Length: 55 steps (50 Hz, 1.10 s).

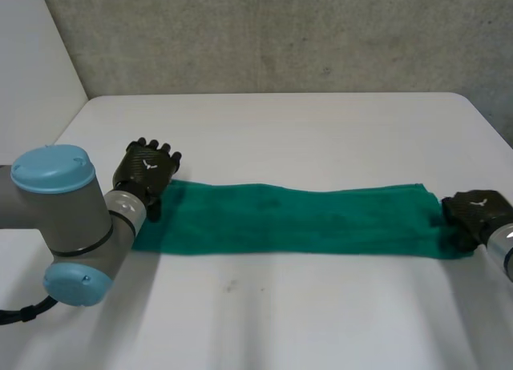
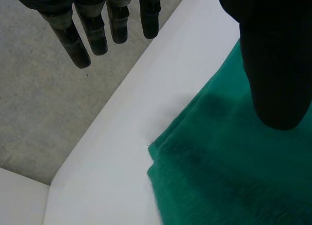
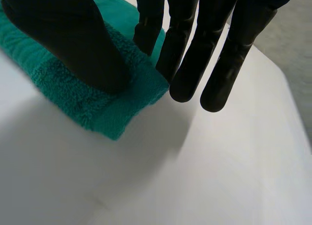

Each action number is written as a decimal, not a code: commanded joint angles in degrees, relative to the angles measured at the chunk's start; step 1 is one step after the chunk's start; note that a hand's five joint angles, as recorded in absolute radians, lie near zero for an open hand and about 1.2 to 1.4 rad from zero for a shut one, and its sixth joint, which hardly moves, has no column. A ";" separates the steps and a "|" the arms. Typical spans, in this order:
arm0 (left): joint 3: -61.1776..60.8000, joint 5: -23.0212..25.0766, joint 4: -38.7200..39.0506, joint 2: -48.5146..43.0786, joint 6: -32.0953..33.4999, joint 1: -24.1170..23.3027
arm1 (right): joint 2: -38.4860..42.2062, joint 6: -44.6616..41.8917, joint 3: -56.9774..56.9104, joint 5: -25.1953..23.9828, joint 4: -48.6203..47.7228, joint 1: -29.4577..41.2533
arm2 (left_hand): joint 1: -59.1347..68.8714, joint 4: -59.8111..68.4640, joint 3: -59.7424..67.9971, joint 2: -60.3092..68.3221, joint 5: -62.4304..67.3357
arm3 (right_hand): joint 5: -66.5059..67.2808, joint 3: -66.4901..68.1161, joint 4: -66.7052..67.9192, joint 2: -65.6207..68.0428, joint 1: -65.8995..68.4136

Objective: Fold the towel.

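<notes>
A green towel (image 1: 296, 218) lies on the white table (image 1: 264, 130) as one long folded strip running left to right. My left hand (image 1: 148, 168) is at the strip's far left corner, open. In its wrist view the straight fingers (image 2: 97, 30) hang clear of the cloth and the thumb (image 2: 273, 64) hovers over the towel (image 2: 229, 176). My right hand (image 1: 474, 212) is at the strip's right end. There the thumb (image 3: 73, 40) bears down on the towel's end (image 3: 97, 108) and the fingers (image 3: 185, 64) close in against its end edge, pinching the cloth.
My left arm's grey elbow with blue caps (image 1: 64, 218) stands at the near left. A grey wall (image 1: 280, 34) rises behind the table's far edge, and a white panel (image 1: 32, 58) stands at the left. Bare tabletop lies in front of and behind the towel.
</notes>
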 commanded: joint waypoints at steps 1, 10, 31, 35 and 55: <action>-0.17 -0.22 -0.07 0.12 0.11 0.28 | -1.18 -2.77 -2.80 5.41 -0.26 -5.97 | -1.28 -1.64 -2.23 -1.60 -2.63 | 14.83 12.72 12.40 12.69 24.91; -1.22 -0.13 -0.16 1.09 0.11 0.54 | -4.87 -15.35 -10.09 6.91 0.53 -11.26 | -1.28 -1.64 -2.23 -1.60 -2.63 | 14.83 12.72 12.40 12.69 24.91; -5.35 -0.22 -0.07 7.06 -2.78 0.63 | 5.92 -9.72 -26.35 -1.61 0.89 44.72 | -1.28 -1.64 -2.23 -1.60 -2.63 | 14.83 12.72 12.40 12.69 24.91; -5.61 -0.22 -0.07 7.41 -3.49 0.11 | 11.37 -9.81 -27.50 -1.62 0.97 47.02 | -1.28 -1.64 -2.23 -1.60 -2.63 | 14.83 12.72 12.40 12.69 24.91; 1.50 0.05 0.10 7.50 -12.71 -10.26 | -0.82 14.80 -16.53 1.90 5.54 33.15 | -0.77 -1.14 -1.72 -1.09 -2.13 | -55.17 -57.28 -57.60 -57.31 -45.09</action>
